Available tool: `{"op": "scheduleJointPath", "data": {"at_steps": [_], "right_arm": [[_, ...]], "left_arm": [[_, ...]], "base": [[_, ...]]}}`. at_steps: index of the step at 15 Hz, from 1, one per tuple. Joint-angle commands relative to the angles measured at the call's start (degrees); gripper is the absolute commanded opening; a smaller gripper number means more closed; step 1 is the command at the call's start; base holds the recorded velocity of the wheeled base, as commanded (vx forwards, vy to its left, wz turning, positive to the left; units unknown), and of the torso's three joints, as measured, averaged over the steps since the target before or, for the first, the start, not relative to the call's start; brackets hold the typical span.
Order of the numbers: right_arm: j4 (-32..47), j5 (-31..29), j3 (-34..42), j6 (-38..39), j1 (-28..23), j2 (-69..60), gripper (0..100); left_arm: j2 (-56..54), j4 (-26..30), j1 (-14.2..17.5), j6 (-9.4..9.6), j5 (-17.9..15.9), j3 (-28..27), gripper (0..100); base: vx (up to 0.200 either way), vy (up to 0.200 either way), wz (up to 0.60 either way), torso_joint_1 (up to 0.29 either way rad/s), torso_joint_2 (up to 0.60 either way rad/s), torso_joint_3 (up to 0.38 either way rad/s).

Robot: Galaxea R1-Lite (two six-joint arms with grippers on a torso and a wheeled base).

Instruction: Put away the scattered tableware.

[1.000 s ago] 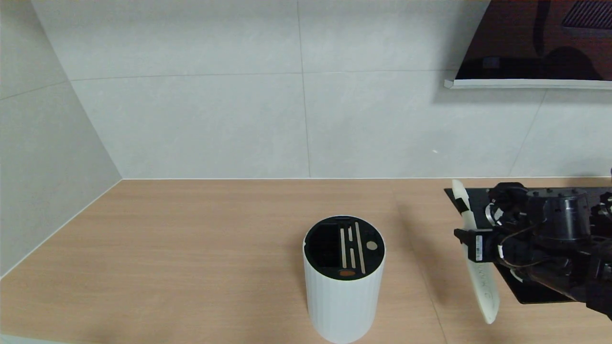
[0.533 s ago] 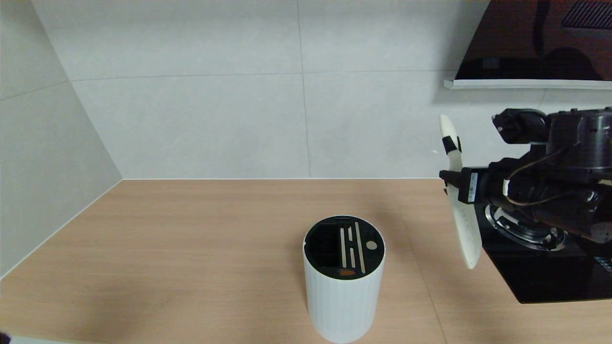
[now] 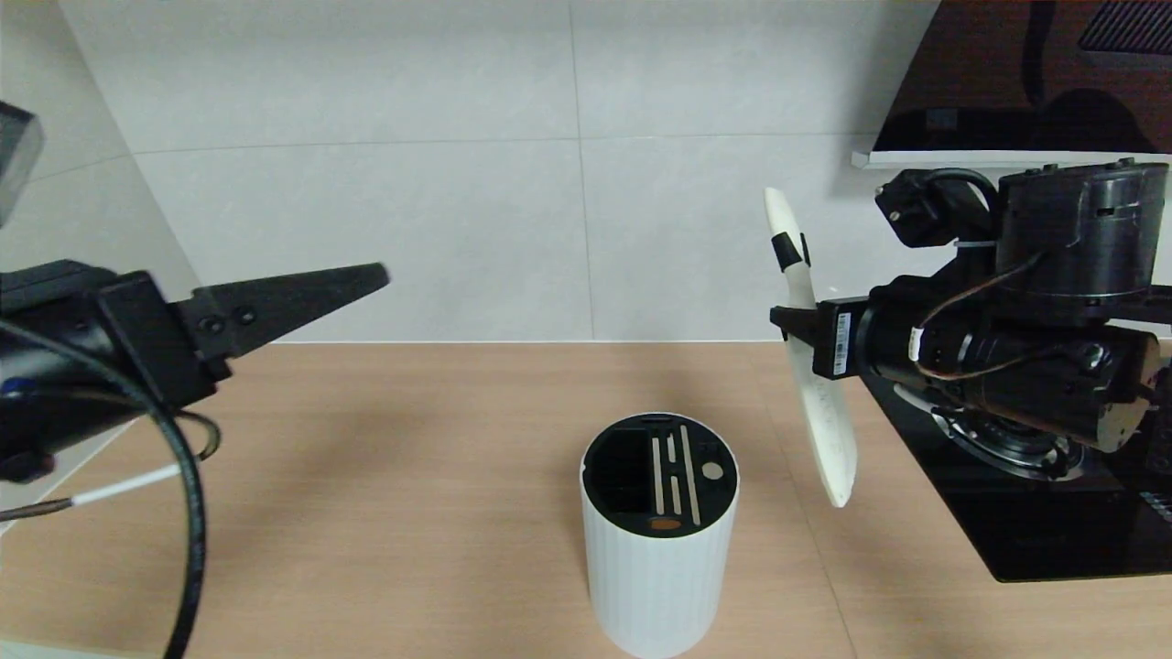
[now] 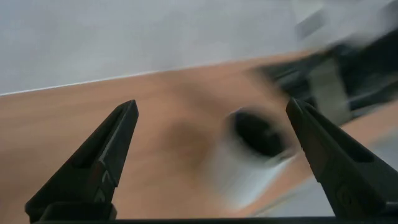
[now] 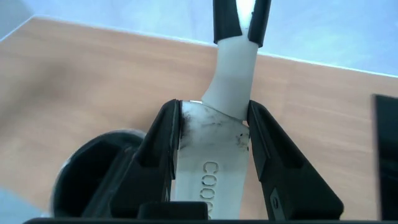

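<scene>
Light-brown wood-grain countertop point(image 3: 412, 458): flat, meets the wall at the rear and at the left corner.
Pale grey large-tile wall point(image 3: 412, 229): thin grout lines.
Black glass cooktop point(image 3: 1053, 540): set on the counter at right, with a round metal burner point(image 3: 1007, 439).
Dark glossy range hood point(image 3: 1025, 82): upper right, with a white lower edge.

white ribbed holder point(image 3: 657, 581) with black top, cream knife point(image 3: 824, 423) with black band.

holder point(image 3: 657, 558) on counter point(image 3: 412, 458), knife point(image 3: 824, 430) to its right
</scene>
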Motion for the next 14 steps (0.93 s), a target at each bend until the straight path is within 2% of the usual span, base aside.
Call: {"op": "scheduleJointPath", "data": {"at_steps": [1, 4, 5, 6, 8, 11, 14], "right_arm": [[0.0, -0.2, 0.5, 0.2, 3.7, -0.2, 0], [-0.2, -1.3, 1.0, 0.9, 9.2, -0.4, 0], [-0.9, -1.4, 1.3, 1.4, 10.9, -0.2, 0], [-0.9, -1.4, 1.4, 2.2, 12.0, -0.2, 0], [-1.0, -1.5, 1.4, 3.4, 13.7, -0.5, 0], [-1.6, -1.5, 1.7, 3.6, 16.7, -0.3, 0], [-1.6, -1.5, 2.1, 4.6, 19.4, -0.1, 0]], "left_arm": [[7.6, -4.2, -6.0, -7.42, -0.2, -0.5, 100], [11.3, -10.3, -10.1, -16.38, -0.5, -0.5, 100], [13.6, -13.5, -11.9, -18.67, -0.5, -0.4, 100], [14.9, -15.3, -12.4, -19.46, -0.5, -0.1, 100], [17.7, -18.9, -14.3, -19.11, -0.3, 1.0, 100], [20.8, -24.0, -16.8, -16.03, 1.0, 3.2, 100], [23.3, -29.9, -19.8, -15.42, 5.5, 4.0, 100]], "base": [[0.000, 0.000, 0.00, 0.000, 0.00, 0.000], [0.000, 0.000, 0.00, 0.000, 0.00, 0.000], [0.000, 0.000, 0.00, 0.000, 0.00, 0.000], [0.000, 0.000, 0.00, 0.000, 0.00, 0.000], [0.000, 0.000, 0.00, 0.000, 0.00, 0.000], [0.000, 0.000, 0.00, 0.000, 0.00, 0.000], [0.000, 0.000, 0.00, 0.000, 0.00, 0.000]]}}
